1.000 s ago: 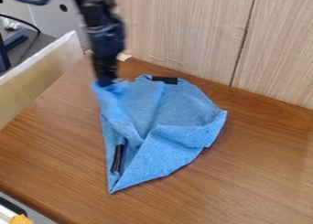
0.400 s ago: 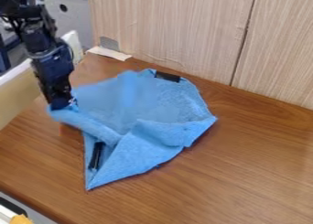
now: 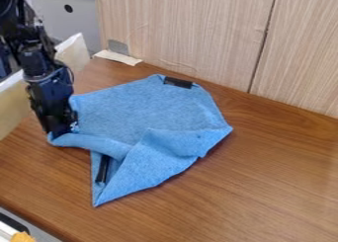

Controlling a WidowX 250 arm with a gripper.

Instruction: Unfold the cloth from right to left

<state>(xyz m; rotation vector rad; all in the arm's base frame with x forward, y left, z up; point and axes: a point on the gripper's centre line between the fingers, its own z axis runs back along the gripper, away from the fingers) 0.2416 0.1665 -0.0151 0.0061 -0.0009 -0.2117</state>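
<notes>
Camera view: at your far left, a grey panel [image 3: 58, 16] with a dark round hole stands behind a pale board [image 3: 10, 100] that runs along the left side of the tabletop [image 3: 264, 186]. At the near left corner you have a small orange thing [image 3: 22, 237]. Your arm [image 3: 33, 53] comes in from the upper left, and its claw [image 3: 59, 131] points down at the left end of the blue cloth [image 3: 132, 112], grasping that corner. The cloth lies left of the middle of the wooden tabletop, spread smooth across its far part. Its left near edge curls into a thick roll, and below that a black strip [image 3: 102, 168] shows beside a fold. You can see the near part narrow to a point, with loose folds rising toward the right corner. A second black strip [image 3: 178, 83] sits on the far edge. Behind, a scrap of pale paper [image 3: 119, 57] lies by the wood-grained wall [image 3: 198, 33], which reaches your far right.
</notes>
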